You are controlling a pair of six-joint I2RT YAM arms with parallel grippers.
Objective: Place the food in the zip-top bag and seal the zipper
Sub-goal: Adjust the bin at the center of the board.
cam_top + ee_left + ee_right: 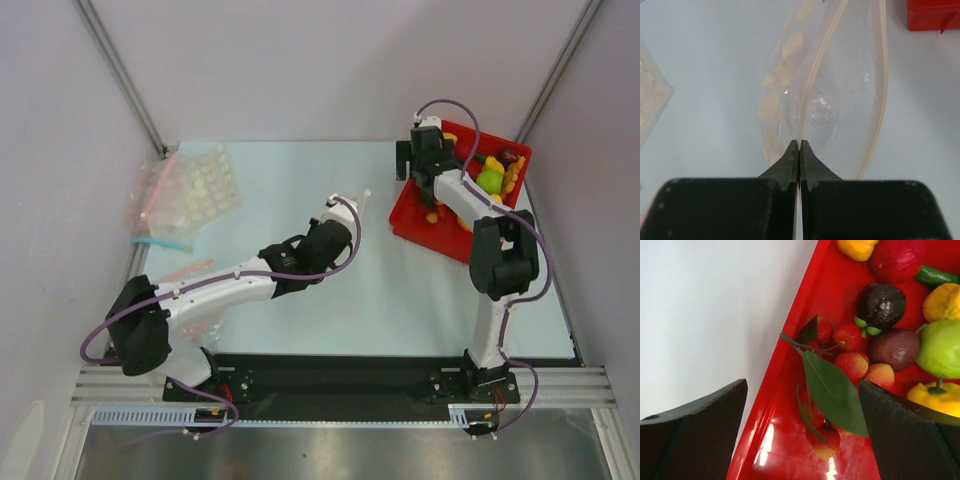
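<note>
The zip-top bag (845, 95) is a clear pouch with a whitish zipper (883, 75) along its mouth, held up off the table by my left gripper (799, 145). The left jaws are shut on the bag's near edge. In the top view the left gripper (347, 207) is at mid-table with the bag (361, 201) at its tip. The food lies in the red tray (790, 370): a red lychee bunch with a green leaf (832, 390), a dark purple fruit (880, 305), a green one (940, 347), a yellow pepper (940, 400). My right gripper (802, 435) is open above the tray's left wall, holding nothing.
The red tray (410, 215) sits at the back right, and its corner shows in the left wrist view (932, 17). A white dimpled sheet (205, 185) and clear bags with pink and blue strips (160, 240) lie at the back left. Walls and metal posts ring the table.
</note>
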